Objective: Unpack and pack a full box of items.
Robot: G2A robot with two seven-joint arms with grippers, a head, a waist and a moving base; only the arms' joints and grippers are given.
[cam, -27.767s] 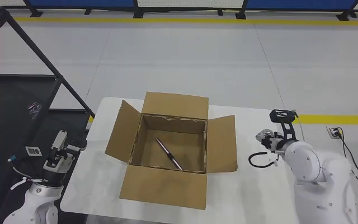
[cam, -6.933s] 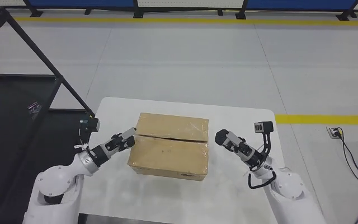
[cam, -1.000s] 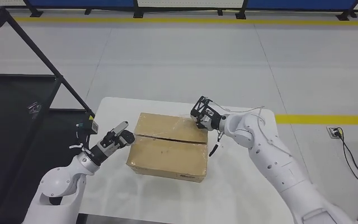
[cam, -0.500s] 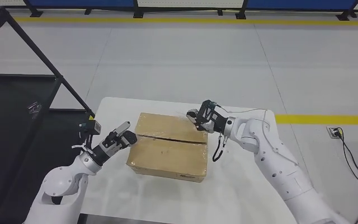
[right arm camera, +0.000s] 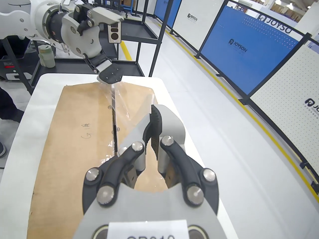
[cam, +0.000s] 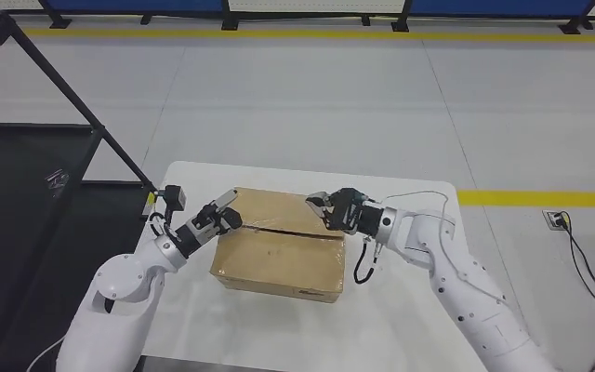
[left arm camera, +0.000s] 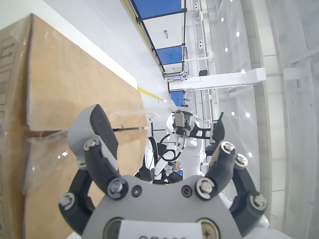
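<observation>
Box (cam: 279,251) flaps closed, contents hidden; left tool (left arm camera: 159,121) spread wide, right tool (right arm camera: 154,116) clenched on clear tape (right arm camera: 122,105).

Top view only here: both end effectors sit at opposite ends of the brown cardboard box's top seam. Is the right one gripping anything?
Observer: Yes. The right end effector is shut on a clear tape strip.
Operator: Is that strip fully off the brown cardboard box?
Observer: No. It hangs lifted above the seam and meets the lid again near the left end effector.
Operator: Is the left one pinning that end down?
Observer: No; its jaws stand wide open, holding nothing.
</observation>
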